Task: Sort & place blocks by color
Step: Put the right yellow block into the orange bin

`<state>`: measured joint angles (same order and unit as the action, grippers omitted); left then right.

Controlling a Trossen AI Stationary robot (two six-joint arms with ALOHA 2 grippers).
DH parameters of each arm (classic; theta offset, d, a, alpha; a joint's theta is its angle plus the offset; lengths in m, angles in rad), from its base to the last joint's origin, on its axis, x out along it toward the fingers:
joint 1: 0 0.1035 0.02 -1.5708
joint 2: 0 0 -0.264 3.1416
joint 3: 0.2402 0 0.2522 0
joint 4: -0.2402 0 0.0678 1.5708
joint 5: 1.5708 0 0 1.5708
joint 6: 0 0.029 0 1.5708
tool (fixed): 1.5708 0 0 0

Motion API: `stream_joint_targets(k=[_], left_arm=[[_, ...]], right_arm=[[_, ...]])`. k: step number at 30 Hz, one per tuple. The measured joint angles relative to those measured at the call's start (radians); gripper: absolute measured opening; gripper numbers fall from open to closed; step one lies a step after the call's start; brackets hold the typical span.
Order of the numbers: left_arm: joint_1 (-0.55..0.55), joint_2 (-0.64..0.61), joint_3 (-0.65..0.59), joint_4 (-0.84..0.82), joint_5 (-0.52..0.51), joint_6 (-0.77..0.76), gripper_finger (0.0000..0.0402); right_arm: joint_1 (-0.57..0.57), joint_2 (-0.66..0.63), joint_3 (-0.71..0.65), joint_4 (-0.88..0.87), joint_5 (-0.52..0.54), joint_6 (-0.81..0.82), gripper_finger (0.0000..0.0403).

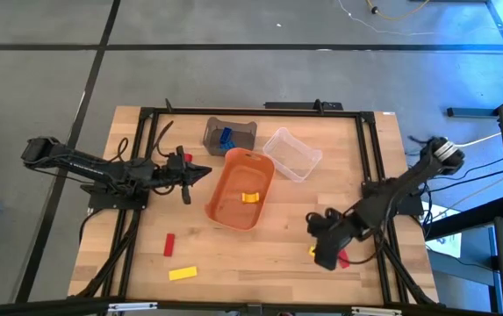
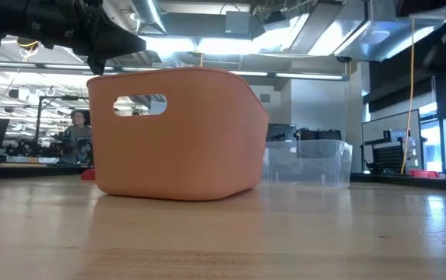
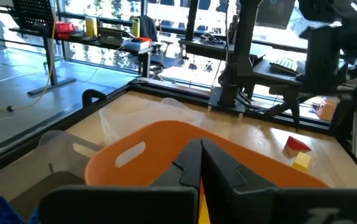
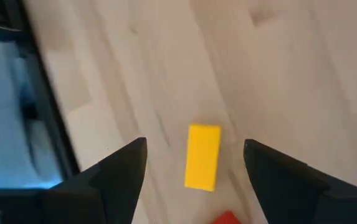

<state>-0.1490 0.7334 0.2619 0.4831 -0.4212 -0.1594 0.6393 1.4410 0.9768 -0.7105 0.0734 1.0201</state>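
Note:
My right gripper (image 4: pixel 194 162) is open and points down over the table's near right part. Its fingers stand on either side of a small yellow block (image 4: pixel 203 155) (image 1: pixel 312 252) that lies flat on the wood, untouched. A red block (image 4: pixel 227 218) (image 1: pixel 344 259) lies close beside it. My left gripper (image 1: pixel 203 173) (image 3: pixel 200 152) is shut and hovers level at the left rim of the orange tub (image 1: pixel 240 189). A yellow block (image 1: pixel 250 197) lies inside the tub. Blue blocks (image 1: pixel 226 137) sit in the grey bin (image 1: pixel 238 130). A red block (image 1: pixel 169 245) and a yellow bar (image 1: pixel 182 274) lie on the near left of the table.
A clear plastic bin (image 1: pixel 291 154) stands to the right of the grey bin, behind the tub. In the low view the orange tub (image 2: pixel 176 132) fills the middle, with the clear bin (image 2: pixel 308 163) behind it. Bare wood lies between the tub and the near edge.

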Motion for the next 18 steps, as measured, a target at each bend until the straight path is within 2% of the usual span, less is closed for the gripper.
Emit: stream_joint_targets(k=[8,14,18], left_arm=[[0.0,0.0,0.0,0.0,-0.001,0.005,0.0],[0.0,0.0,0.0,-0.003,-0.001,0.005,0.0],[0.0,0.0,0.0,-0.004,-0.001,0.005,0.0]], right_arm=[[0.006,0.152,0.0,-0.013,-0.077,0.152,0.0257],[0.007,0.223,0.0,-0.012,-0.147,0.156,0.0232],[0.007,0.252,0.0,0.02,-0.154,0.156,0.0224]])
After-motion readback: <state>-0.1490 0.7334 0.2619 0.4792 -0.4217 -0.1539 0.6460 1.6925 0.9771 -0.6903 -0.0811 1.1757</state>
